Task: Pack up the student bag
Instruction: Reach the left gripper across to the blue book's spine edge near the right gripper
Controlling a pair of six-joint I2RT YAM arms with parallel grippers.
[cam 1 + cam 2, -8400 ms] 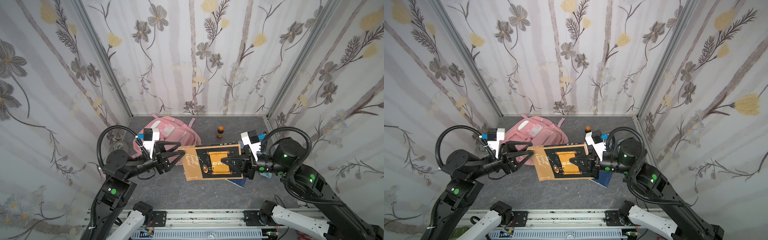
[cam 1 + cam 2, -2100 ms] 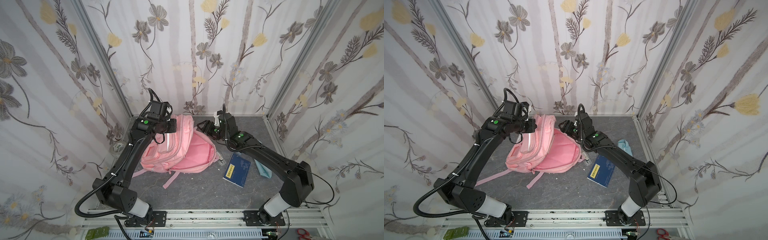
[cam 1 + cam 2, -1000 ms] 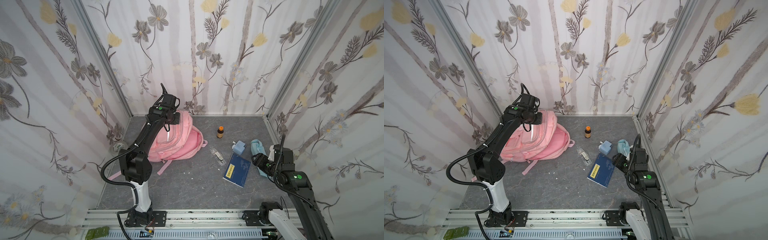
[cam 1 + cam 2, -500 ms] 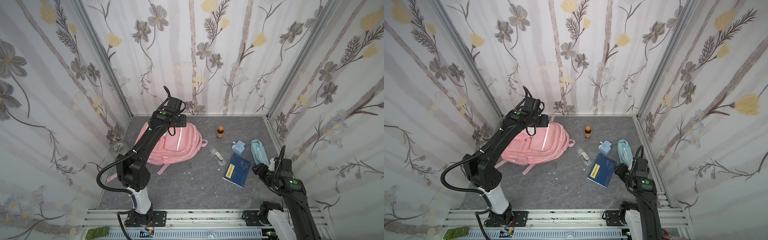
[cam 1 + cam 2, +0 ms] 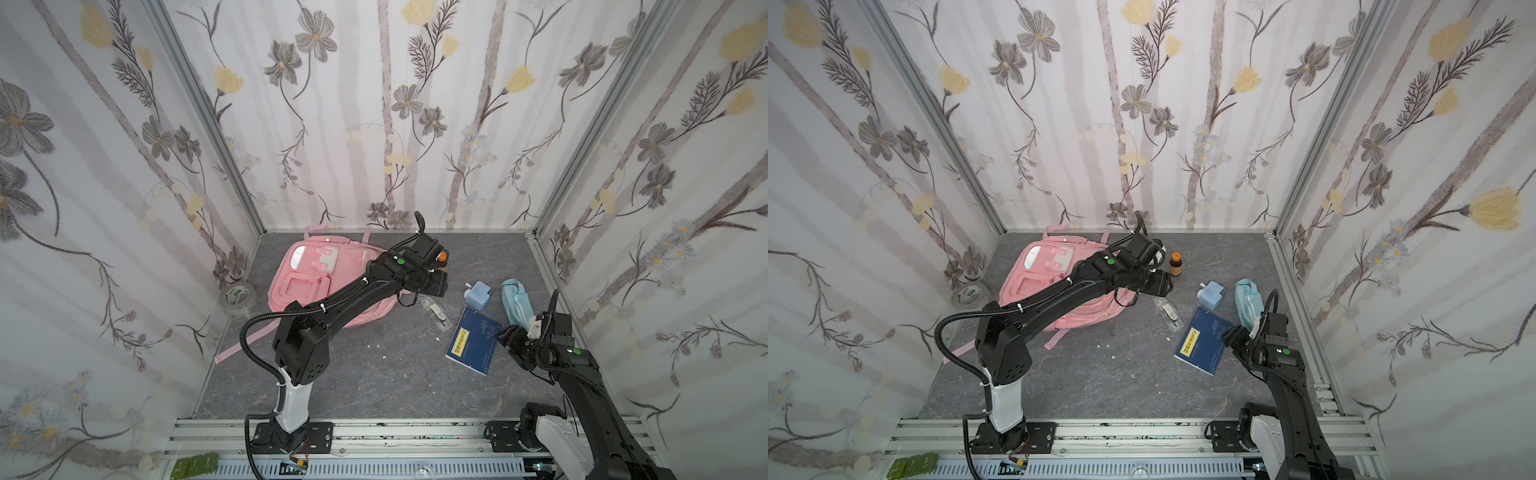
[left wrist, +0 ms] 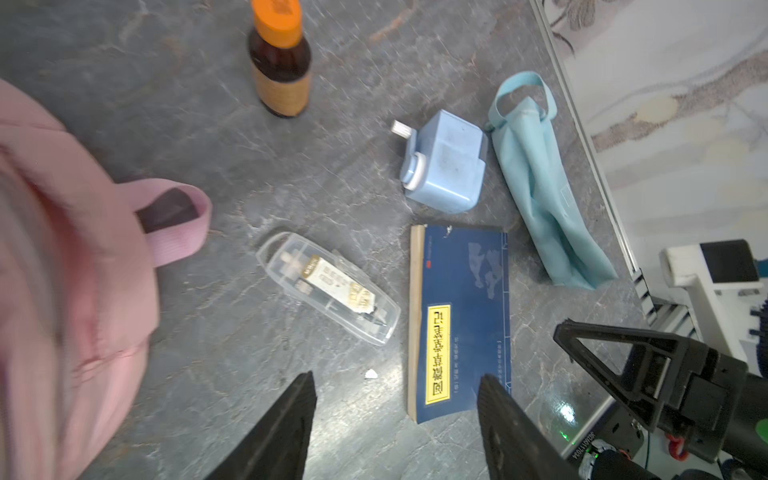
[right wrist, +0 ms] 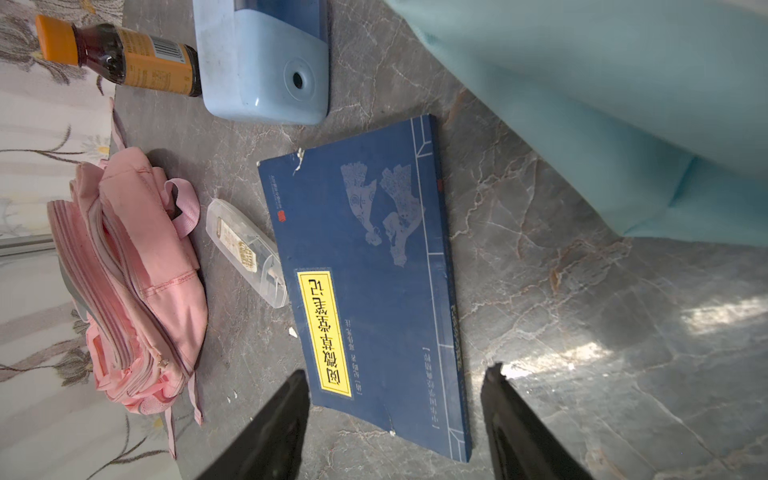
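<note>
Toward the back left of the worktop (image 5: 374, 374) the student bag (image 5: 307, 286) lies flat; book (image 5: 473, 338), bottle (image 5: 1175, 266), sharpener (image 5: 478, 294), clear case (image 5: 435, 314) and blue pouch (image 5: 515, 305) lie loose beside it, unpacked. Left tool (image 6: 395, 378) and right tool (image 7: 395, 370) stand wide, empty.

Looking down past the left pincer (image 6: 395, 376) onto a cluttered grey table (image 6: 187, 124).
Shows two black tips spread wide with nothing between them, one overlapping the yellow-labelled end of a blue book (image 6: 461, 291). Takes in a clear plastic case (image 6: 328, 286) just beside the book's page edge, a pale blue box (image 6: 446, 162) just past its other end, a light-blue pouch (image 6: 540, 187) alongside by the table's edge, a brown bottle (image 6: 280, 66) with an orange cap standing apart, and the blurred pink student bag (image 6: 62, 249) with its loop handle.
</note>
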